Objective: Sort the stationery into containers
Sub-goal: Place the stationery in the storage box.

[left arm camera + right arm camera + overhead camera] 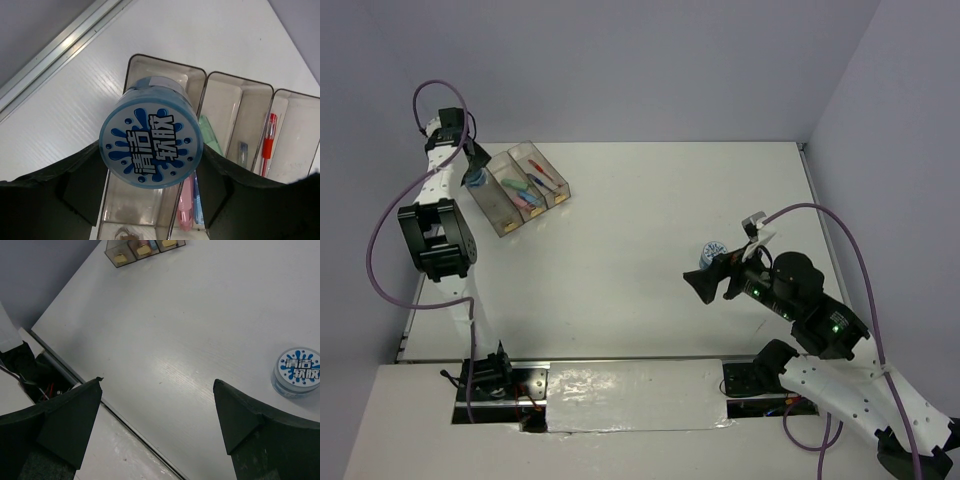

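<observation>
At the far left of the table, the left gripper clamps a blue-white tub between its two fingers, with the printed face turned toward the wrist camera. The tub hangs over the outermost of three joined clear bins — whether it touches the rim cannot be told. Seen from above, the middle bin holds the green, pink and blue bars. The third bin holds a red pen and a blue pen. Small yellowish labels sit at the bins' near ends, one to each.

Well apart, on the right half of the table, the right gripper hovers with its fingers spread wide and nothing between them. A second tub stands upright on the table just beside it — printed face up, outside the span of the fingers and touching neither. A purple cable loops off the left arm, which reaches along the table's left edge toward the bins.
</observation>
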{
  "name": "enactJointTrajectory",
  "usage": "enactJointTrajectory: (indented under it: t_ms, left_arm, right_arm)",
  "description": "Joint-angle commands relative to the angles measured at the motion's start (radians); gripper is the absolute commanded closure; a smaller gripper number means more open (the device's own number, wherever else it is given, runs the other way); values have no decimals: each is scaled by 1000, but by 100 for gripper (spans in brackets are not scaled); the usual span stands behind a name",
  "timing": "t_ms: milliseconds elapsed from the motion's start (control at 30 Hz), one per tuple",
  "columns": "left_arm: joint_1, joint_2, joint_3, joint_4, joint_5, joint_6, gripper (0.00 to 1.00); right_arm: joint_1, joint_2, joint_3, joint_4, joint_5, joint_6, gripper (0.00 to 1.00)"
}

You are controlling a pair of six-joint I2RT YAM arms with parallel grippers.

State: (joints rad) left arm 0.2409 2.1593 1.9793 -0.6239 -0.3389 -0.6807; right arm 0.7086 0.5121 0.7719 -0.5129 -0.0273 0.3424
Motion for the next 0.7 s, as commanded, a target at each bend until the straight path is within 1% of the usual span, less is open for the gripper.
enactJointTrajectory:
  t_ms: [0,100,133,200,300,333,367,400,467,567,600,667]
  left_arm:
    - [23,2,52,84,20,27,91]
    - [32,30,50,82,35,29,86]
    - [32,36,46,85,38,29,80]
    - [35,43,35,95,46,27,74]
    - [37,56,29,99,51,29,55]
    - [37,56,24,108,58,30,44]
    - [38,56,24,108,58,27,39]
    - [38,53,23,119,64,29,37]
    - [38,48,16,133,86,32,37]
    - [37,48,24,138,98,36,30]
    - [38,48,27,132,92,32,25]
    - [37,50,39,118,92,29,20]
  right_arm:
    - [-1,11,-2,53,-22,-17,0]
    - [0,22,-3,62,-22,-17,0]
    - [0,25,-3,65,-23,-16,0]
    - [-1,35,0,70,-26,-17,0]
    - [-1,48,6,70,-33,-22,0]
    - [-1,49,6,70,-33,-22,0]
    - [-1,54,7,68,-33,-23,0]
    - [-1,57,10,68,-31,-25,0]
    - [0,63,10,70,-31,-26,0]
    - [-1,69,13,71,-29,-26,0]
    - [-1,71,15,73,-31,-26,0]
    - [-1,75,17,77,-34,-26,0]
